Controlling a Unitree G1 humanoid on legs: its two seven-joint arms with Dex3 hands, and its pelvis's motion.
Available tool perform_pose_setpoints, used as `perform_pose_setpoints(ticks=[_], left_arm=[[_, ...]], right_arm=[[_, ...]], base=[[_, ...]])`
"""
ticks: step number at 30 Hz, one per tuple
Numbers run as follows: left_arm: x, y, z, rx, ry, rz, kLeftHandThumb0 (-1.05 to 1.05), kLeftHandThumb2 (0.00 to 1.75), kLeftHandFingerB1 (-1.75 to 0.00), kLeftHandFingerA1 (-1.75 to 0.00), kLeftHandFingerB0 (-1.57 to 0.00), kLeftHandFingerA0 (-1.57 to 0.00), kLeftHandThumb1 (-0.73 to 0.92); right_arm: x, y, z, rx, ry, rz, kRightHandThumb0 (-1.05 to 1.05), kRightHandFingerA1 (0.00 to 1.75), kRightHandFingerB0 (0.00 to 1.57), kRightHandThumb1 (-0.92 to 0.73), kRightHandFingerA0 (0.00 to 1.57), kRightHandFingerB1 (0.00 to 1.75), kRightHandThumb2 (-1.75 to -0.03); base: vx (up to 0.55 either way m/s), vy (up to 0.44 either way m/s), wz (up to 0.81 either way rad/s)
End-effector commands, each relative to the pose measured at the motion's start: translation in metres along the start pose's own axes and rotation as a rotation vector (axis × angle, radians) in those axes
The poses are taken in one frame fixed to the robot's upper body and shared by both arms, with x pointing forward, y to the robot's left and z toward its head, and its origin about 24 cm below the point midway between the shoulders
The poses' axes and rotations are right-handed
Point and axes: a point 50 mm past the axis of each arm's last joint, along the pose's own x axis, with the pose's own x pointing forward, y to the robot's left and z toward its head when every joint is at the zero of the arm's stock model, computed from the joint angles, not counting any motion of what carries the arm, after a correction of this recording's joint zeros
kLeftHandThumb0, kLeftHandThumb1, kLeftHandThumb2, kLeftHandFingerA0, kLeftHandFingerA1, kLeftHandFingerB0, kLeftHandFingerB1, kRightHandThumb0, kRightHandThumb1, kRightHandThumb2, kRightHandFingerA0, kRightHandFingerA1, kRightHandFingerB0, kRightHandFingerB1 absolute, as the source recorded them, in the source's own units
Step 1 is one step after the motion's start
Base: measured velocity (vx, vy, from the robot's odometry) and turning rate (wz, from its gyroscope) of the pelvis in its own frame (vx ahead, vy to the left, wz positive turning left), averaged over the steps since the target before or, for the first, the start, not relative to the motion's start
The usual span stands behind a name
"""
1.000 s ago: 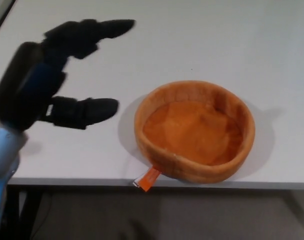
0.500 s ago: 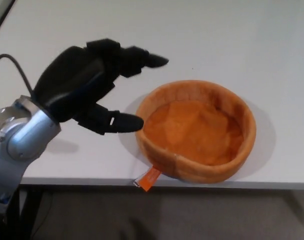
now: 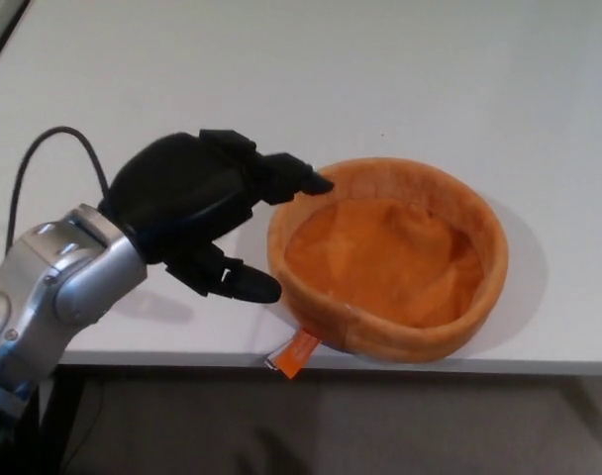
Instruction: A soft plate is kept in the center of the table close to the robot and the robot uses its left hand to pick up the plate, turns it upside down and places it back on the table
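The soft orange plate (image 3: 388, 255) sits right side up on the white table (image 3: 380, 79), close to the near edge, with an orange tag (image 3: 293, 353) hanging over that edge. My left hand (image 3: 197, 208) is just left of it, open. Its upper fingers (image 3: 299, 178) reach the plate's left rim at the top, and the thumb (image 3: 240, 281) lies low beside the rim's outer wall. I cannot tell whether the fingers touch the rim. Nothing is held. The right hand does not show.
The table's front edge (image 3: 479, 364) runs just below the plate, with dark floor beneath it. A black cable (image 3: 44, 158) loops above my silver left forearm (image 3: 53, 297).
My left hand has moved down and a little right toward the plate, to its left rim, and the forearm has come into view. The plate has not moved.
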Motion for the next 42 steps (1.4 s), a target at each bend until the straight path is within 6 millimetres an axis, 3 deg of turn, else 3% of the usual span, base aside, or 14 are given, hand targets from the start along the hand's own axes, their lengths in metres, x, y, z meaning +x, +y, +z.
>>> perform_pose_setpoints(ticks=[1, 8, 9, 14, 15, 17, 21, 22, 25, 26, 31, 33, 41, 42], left_arm=[[0.010, -0.006, 0.001, 0.070, 0.015, -0.041, -0.98, 1.00, -0.43, -0.47, -0.33, -0.39, 0.58], [0.024, -0.017, 0.012, 0.080, -0.015, -0.067, -1.00, 0.64, -0.32, -0.38, -0.38, -0.46, 0.76], [0.027, -0.019, 0.014, 0.075, -0.019, -0.074, -0.99, 1.01, -0.43, -0.47, -0.33, -0.39, 0.59], [0.036, -0.023, 0.021, 0.075, -0.031, -0.097, -0.98, 1.02, -0.43, -0.47, -0.33, -0.38, 0.59], [0.038, -0.026, 0.025, 0.079, -0.040, -0.099, -0.99, 1.03, -0.43, -0.47, -0.33, -0.39, 0.59], [0.040, -0.028, 0.027, 0.073, -0.041, -0.113, -0.99, 1.02, -0.43, -0.47, -0.32, -0.39, 0.59], [0.043, -0.036, 0.031, 0.089, -0.049, -0.133, -0.99, 1.02, -0.43, -0.48, -0.32, -0.39, 0.60], [0.043, -0.039, 0.031, 0.088, -0.050, -0.139, -0.98, 1.02, -0.43, -0.49, -0.32, -0.39, 0.59], [0.043, -0.043, 0.030, 0.091, -0.044, -0.159, -1.00, 0.65, -0.32, -0.41, -0.37, -0.44, 0.77], [0.043, -0.044, 0.029, 0.092, -0.037, -0.174, -1.00, 1.04, -0.43, -0.49, -0.31, -0.37, 0.61], [0.042, -0.053, 0.024, 0.097, -0.018, -0.232, -0.97, 1.03, -0.44, -0.48, -0.32, -0.38, 0.60], [0.039, -0.057, 0.023, 0.091, -0.018, -0.234, -0.98, 1.04, -0.44, -0.50, -0.31, -0.38, 0.61], [0.033, -0.079, 0.026, 0.060, -0.008, -0.281, -1.05, 0.78, -0.36, -0.42, -0.36, -0.43, 0.65], [0.030, -0.084, 0.028, 0.053, -0.001, -0.302, -1.05, 0.78, -0.36, -0.42, -0.34, -0.41, 0.64]], right_arm=[[-0.001, -0.004, 0.002, -0.013, 0.011, 0.000, -0.80, 0.55, 0.34, -0.74, 0.46, 0.49, -1.11], [-0.001, -0.005, 0.002, -0.021, 0.009, 0.008, -0.80, 0.41, 0.39, -0.92, 0.52, 0.32, -0.69], [0.000, -0.006, 0.003, -0.021, 0.006, 0.007, -0.76, 0.55, 0.33, -0.74, 0.46, 0.49, -1.11], [-0.001, -0.007, 0.003, -0.013, 0.013, 0.002, -0.80, 0.41, 0.40, -0.92, 0.53, 0.32, -0.69], [0.000, -0.007, 0.004, -0.014, 0.013, 0.006, -0.83, 0.53, 0.33, -0.77, 0.46, 0.48, -1.12], [0.000, -0.007, 0.003, -0.006, 0.011, 0.009, -0.80, 0.40, 0.40, -0.91, 0.53, 0.32, -0.68], [-0.001, -0.008, 0.004, -0.024, 0.013, 0.016, -0.80, 0.40, 0.37, -0.92, 0.51, 0.32, -0.70], [-0.002, -0.008, 0.003, -0.026, 0.015, 0.014, -0.82, 0.54, 0.32, -0.78, 0.46, 0.48, -1.12], [-0.003, -0.007, 0.002, -0.025, 0.015, 0.011, -0.81, 0.41, 0.39, -0.92, 0.53, 0.32, -0.69], [-0.003, -0.007, 0.002, -0.024, 0.015, 0.012, -0.80, 0.40, 0.39, -0.92, 0.53, 0.32, -0.69], [-0.004, -0.006, 0.002, -0.012, 0.021, 0.002, -0.84, 0.53, 0.33, -0.78, 0.46, 0.48, -1.12], [-0.003, -0.005, 0.002, -0.014, 0.022, 0.004, -0.81, 0.39, 0.38, -0.92, 0.53, 0.31, -0.68], [0.001, -0.007, 0.005, -0.019, 0.014, -0.005, -0.80, 0.40, 0.40, -0.92, 0.54, 0.32, -0.69], [0.000, -0.007, 0.004, -0.018, 0.014, -0.002, -0.83, 0.53, 0.33, -0.78, 0.46, 0.48, -1.12]], base=[[0.00, 0.000, 0.00], [0.00, 0.000, 0.00], [0.00, 0.000, 0.00], [0.00, 0.000, 0.00], [0.00, 0.000, 0.00], [0.00, 0.000, 0.00], [0.00, 0.000, 0.00], [0.00, 0.000, 0.00], [0.00, 0.000, 0.00], [0.00, 0.000, 0.00], [0.00, 0.000, 0.00], [0.00, 0.000, 0.00], [0.00, 0.000, 0.00], [0.00, 0.000, 0.00]])
